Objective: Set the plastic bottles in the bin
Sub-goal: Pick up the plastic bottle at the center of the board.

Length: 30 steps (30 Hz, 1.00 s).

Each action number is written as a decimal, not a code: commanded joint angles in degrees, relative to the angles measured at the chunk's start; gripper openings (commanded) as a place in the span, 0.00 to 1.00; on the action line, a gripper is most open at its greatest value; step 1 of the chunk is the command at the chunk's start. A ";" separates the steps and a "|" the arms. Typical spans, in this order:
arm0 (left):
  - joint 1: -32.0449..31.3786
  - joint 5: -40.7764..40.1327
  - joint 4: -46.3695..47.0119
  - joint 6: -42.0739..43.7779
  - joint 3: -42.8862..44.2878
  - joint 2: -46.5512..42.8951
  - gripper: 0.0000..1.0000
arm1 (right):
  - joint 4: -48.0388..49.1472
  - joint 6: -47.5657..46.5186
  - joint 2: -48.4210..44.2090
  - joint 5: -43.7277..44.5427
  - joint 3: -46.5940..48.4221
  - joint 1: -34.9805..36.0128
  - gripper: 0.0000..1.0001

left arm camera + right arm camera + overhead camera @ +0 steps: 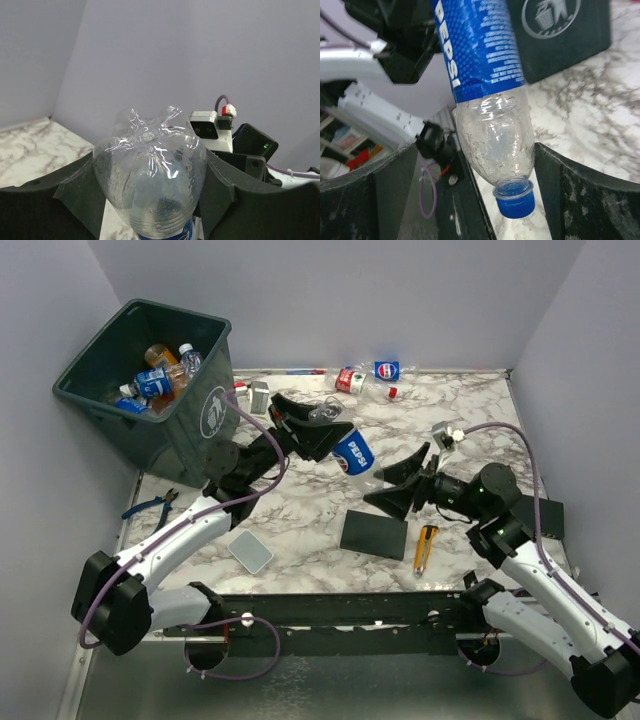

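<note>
At far left, the bin point(195, 430) holds several bottles point(155, 380), half hidden by its walls, so we cannot count them. Our left hand point(318, 430) pinches the Pepsi bottle point(353, 452) by its base, above the table point(300, 510). Our right hand point(378, 485) stands spread either side of its neck.

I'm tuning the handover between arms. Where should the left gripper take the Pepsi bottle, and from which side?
Grip the clear base, coming from the bin side with fingers across the round body. The Pepsi bottle hangs tilted, blue cap toward the right gripper, whose open fingers flank the neck; the base end is clear of them. The left gripper clamps there.
</note>
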 commanded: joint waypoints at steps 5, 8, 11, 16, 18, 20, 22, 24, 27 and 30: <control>-4.37 -0.46 -7.81 55.01 3.43 -6.28 0.20 | -10.90 15.74 -4.99 18.59 10.06 0.10 1.00; -9.84 0.88 -12.93 84.00 -1.44 -9.20 0.14 | -12.35 20.18 -3.84 21.81 11.09 0.05 1.00; -15.28 -4.64 -24.45 105.42 -3.21 -11.01 0.09 | -13.22 22.77 0.08 19.39 13.33 0.00 1.00; -25.02 -16.32 -36.30 127.34 -6.59 -13.62 0.00 | -11.09 27.46 8.86 9.39 15.92 -1.42 1.00; -28.03 -19.58 -40.16 132.69 -7.13 -14.69 0.00 | -7.40 30.29 10.67 5.73 14.30 -3.20 1.00; -30.52 -22.59 -44.34 137.00 -7.17 -15.63 0.00 | -3.47 32.69 12.47 1.90 12.22 -4.79 1.00; -32.99 -25.37 -48.59 141.43 -7.18 -16.55 0.00 | 0.39 34.71 14.79 -2.24 10.75 -5.78 1.00; -35.35 -27.16 -53.16 144.27 -7.11 -16.98 0.00 | 3.50 36.08 18.02 -6.92 10.58 -6.04 1.00; -38.97 -29.17 -58.87 146.24 -6.98 -17.00 0.00 | 8.22 37.38 22.58 -12.57 10.92 -6.07 1.00; -41.65 -30.34 -61.78 146.83 -6.64 -16.60 0.00 | 11.13 36.95 25.62 -16.35 12.29 -6.07 1.00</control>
